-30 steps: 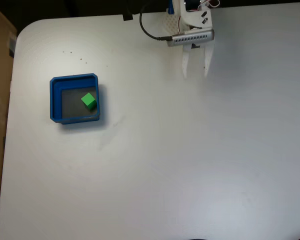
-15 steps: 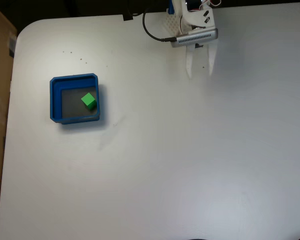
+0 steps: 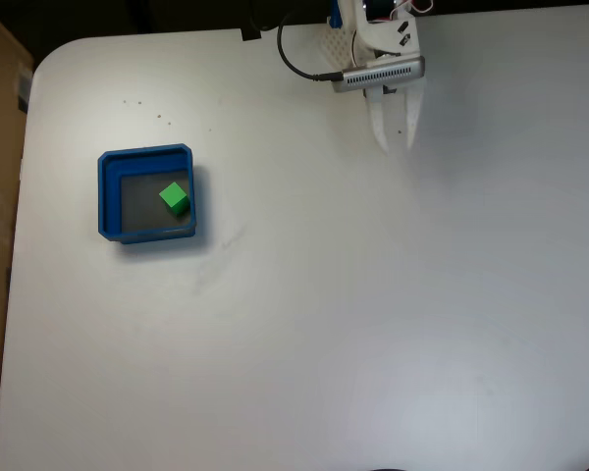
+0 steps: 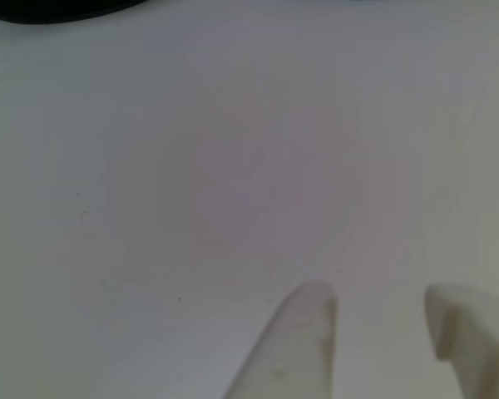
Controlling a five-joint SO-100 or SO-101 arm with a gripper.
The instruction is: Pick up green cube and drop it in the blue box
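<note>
gripper point(image 3: 396, 145) fingers closer together, slightly further right

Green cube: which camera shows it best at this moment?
The fixed view. There the green cube sits in plain sight on the grey floor of the blue box, whole and unobstructed. The other view looks at bare table past the gripper.

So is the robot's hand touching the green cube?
Apart. In the fixed view the hand hangs near the table's top edge, while the green cube sits inside the blue box far to the left, with bare white table between them.
</note>
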